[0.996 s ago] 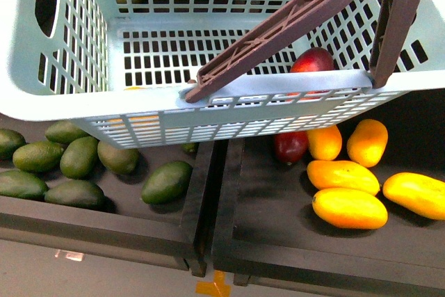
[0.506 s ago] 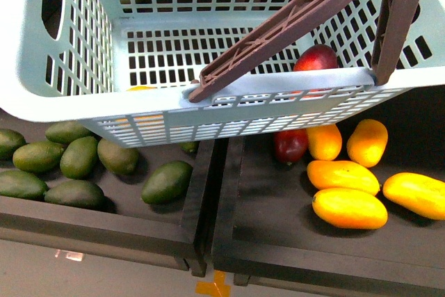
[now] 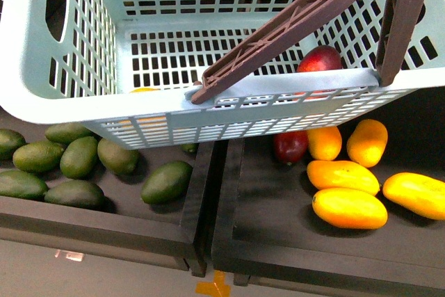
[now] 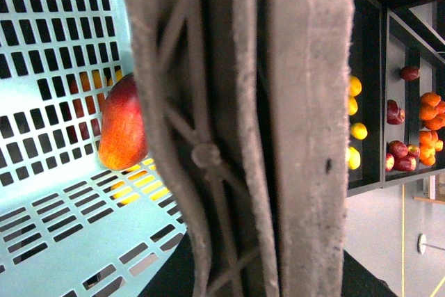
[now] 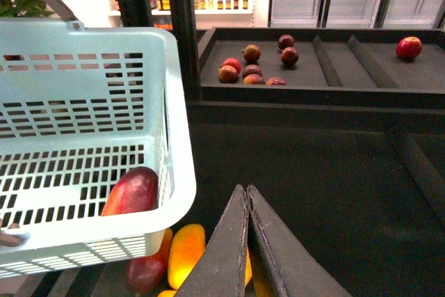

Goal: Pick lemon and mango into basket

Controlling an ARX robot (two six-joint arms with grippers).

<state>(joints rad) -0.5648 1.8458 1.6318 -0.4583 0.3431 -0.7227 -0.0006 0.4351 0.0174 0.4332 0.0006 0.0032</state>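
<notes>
The pale aqua basket [image 3: 229,95] hangs above the black fruit trays, and its brown handles [image 3: 292,22] rise to the upper right. My left gripper [image 4: 261,279] is shut on a handle [image 4: 292,123], which fills the left wrist view and hides the fingers. A dark red mango [image 3: 320,58] lies inside the basket at its right end [image 4: 124,124] [image 5: 132,191]. A yellow patch [image 3: 142,90] shows just behind the near wall; I cannot tell whether it is the lemon. My right gripper [image 5: 247,189] is shut and empty, beside the basket's corner and above the tray.
Several green oval fruits [image 3: 76,158] lie in the left tray. Yellow-orange mangoes [image 3: 348,206] and another dark red mango [image 3: 290,145] lie in the right tray, partly under the basket. A black divider [image 3: 208,206] separates the trays. Shelves with red fruit [image 5: 250,67] stand behind.
In the front view the basket has drifted slightly right and down, carrying the mango with it. The fruit in the trays has not moved.
</notes>
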